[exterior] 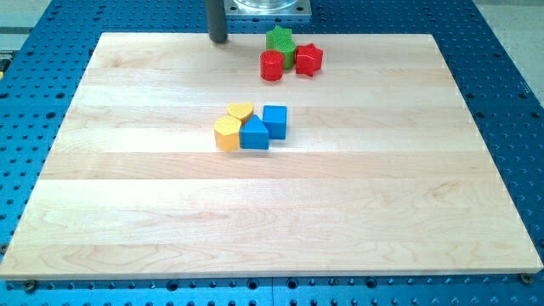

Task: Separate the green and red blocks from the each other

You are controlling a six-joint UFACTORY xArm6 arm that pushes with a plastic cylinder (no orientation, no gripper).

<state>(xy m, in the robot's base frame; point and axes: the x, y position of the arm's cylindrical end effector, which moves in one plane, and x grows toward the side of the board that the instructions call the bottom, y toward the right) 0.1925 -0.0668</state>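
My tip (219, 39) sits at the top of the frame, left of the top cluster and apart from it; it's a bare rod, so no pincer to spread or press together. There, the green round block by the green star touches the red cylinder (271, 65) and the red star block (309, 59). Mid-board, 2 yellow blocks (233, 126) and 2 blue blocks (264, 127) huddle together. The risk, I'd say: a push from the left shoves all 4 together, or drives green off the board's top edge (153, 36).
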